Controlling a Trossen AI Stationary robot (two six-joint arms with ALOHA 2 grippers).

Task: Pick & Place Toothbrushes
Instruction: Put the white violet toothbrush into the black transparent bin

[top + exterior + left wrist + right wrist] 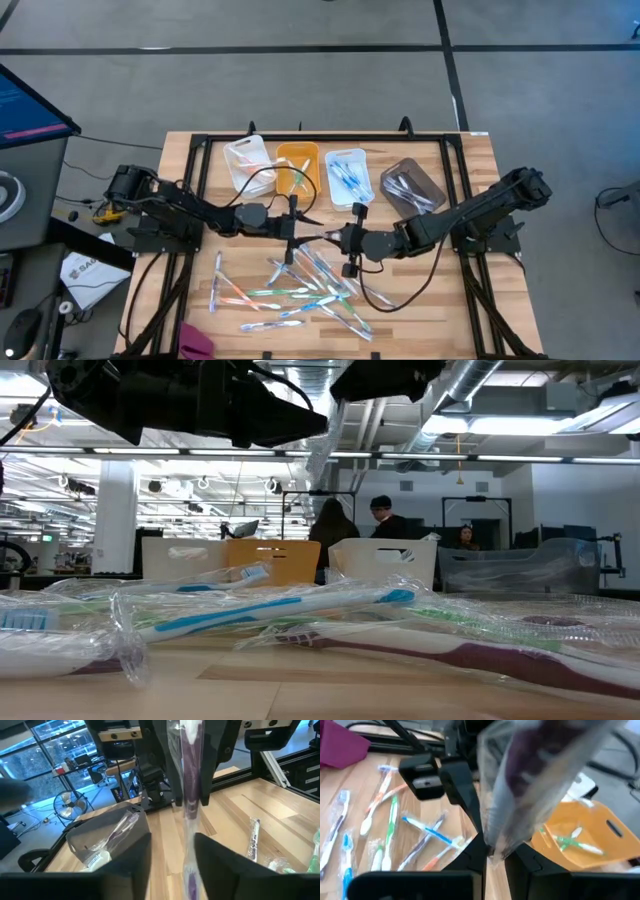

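A wooden table point(470, 170) is seen from above, with both arms reaching toward its middle. The left gripper point(292, 232) and the right gripper point(345, 240) are brought close together there, and a purple toothbrush in a clear wrapper point(192, 795) is between them. In the left wrist view the wrapped brush runs up between the left arm's two dark fingers point(125, 865), which are open around its lower end, while its upper end is clamped by the right gripper beyond. In the right wrist view the wrapper point(540, 775) is pinched where the right arm's fingers meet.

A loose pile of wrapped toothbrushes point(300, 285) is spread over the near part of the table, blue, green, orange and white ones lying crosswise, with one brush point(216, 282) set apart to the left of the pile.

Four bins are lined up along the far edge: a white bin point(246, 160), an orange bin point(298, 166) with a green brush in it, a white bin holding blue brushes point(347, 174), and a grey bin point(412, 186) holding purple ones.

A purple cloth point(196, 342) lies at the near left corner. In the low view, people point(385, 520) are visible in the room behind the bins.
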